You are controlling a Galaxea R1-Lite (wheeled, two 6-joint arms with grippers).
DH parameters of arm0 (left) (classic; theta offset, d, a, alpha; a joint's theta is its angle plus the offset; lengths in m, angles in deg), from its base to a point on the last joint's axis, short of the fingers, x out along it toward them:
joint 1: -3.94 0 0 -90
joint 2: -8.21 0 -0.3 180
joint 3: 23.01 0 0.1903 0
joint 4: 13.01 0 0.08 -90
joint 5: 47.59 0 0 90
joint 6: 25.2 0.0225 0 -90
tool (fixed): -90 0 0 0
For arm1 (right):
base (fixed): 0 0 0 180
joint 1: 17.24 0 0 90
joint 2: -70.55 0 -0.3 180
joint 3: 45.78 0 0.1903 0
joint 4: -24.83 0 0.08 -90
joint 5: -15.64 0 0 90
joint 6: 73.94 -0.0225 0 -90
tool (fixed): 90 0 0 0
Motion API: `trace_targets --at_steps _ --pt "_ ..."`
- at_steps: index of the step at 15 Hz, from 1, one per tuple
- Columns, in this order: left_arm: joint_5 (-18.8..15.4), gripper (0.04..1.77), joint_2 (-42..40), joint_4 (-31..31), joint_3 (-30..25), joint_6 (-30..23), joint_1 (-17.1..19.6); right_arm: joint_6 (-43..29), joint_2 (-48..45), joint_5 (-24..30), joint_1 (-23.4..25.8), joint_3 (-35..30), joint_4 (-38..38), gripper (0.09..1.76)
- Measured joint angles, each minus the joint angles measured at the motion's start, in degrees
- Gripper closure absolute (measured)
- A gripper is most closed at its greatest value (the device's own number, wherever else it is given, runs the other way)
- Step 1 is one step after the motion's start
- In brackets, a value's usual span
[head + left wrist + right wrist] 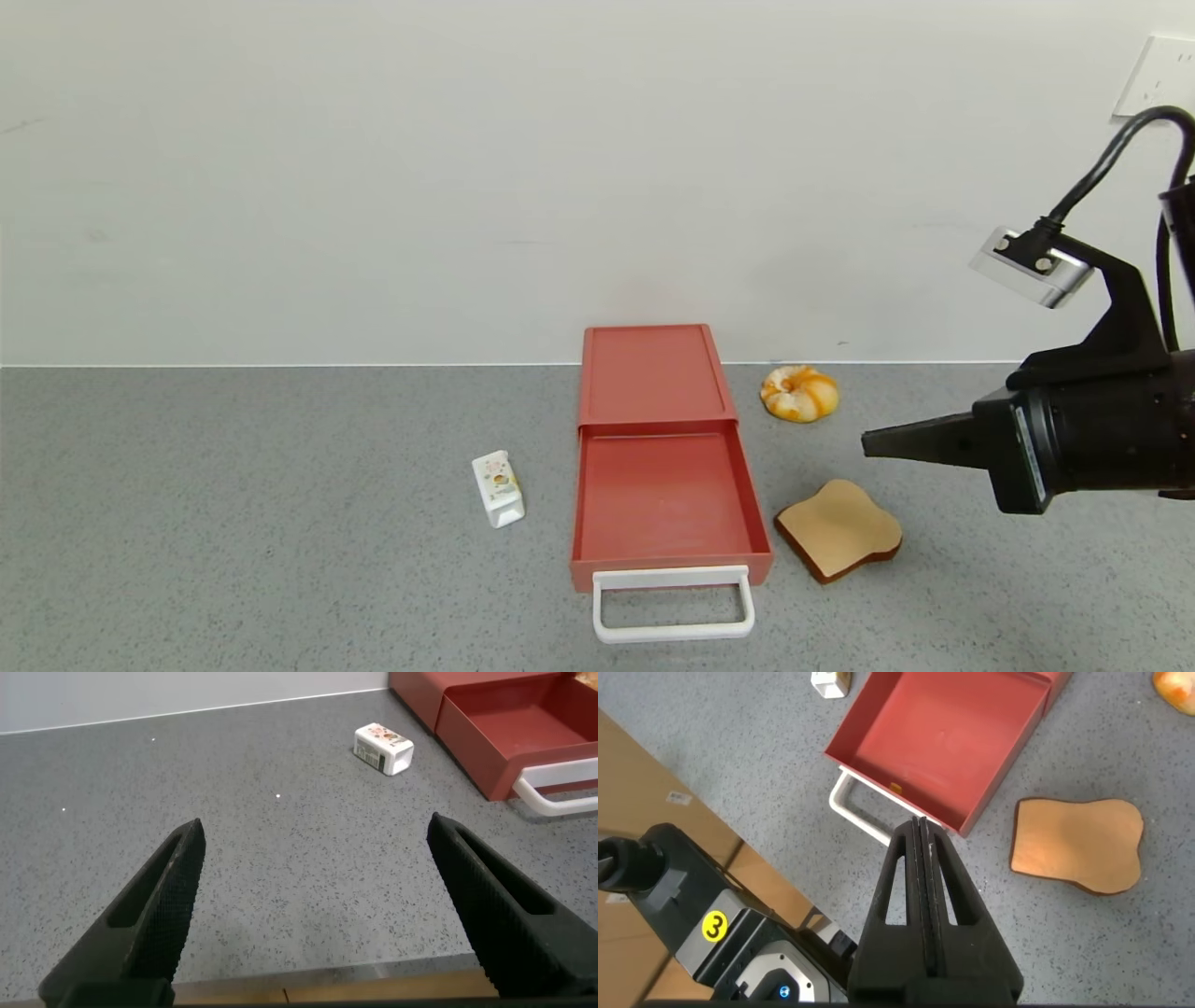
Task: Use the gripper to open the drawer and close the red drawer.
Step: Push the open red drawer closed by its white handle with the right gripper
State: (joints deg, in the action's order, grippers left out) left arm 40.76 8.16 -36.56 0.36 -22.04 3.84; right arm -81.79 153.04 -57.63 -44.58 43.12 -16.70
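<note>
Red drawer (pixel 665 467), centre of the table (pixel 233 523), pulled fully open; closing remains. Right gripper (pixel 873 443), jaws pressed together, probably hovers right of it, touching nothing.

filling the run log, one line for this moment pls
drawer: pulled open | right gripper: shut, raised right of it | left gripper: open, parked

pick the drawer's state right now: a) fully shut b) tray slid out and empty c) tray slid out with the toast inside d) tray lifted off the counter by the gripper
b: the drawer has its tray pulled out with a bare red floor, the toast slice lies on the counter beside it, and the right gripper hangs off to the side, fingers shut on nothing.
</note>
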Motion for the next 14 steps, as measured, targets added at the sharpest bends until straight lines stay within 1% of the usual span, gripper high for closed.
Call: trace_targets --at_steps 14 --pt "0.00 0.09 0.00 0.00 0.00 -0.02 0.00 -0.02 -0.55 0.09 0.20 -0.63 0.04 1.73"
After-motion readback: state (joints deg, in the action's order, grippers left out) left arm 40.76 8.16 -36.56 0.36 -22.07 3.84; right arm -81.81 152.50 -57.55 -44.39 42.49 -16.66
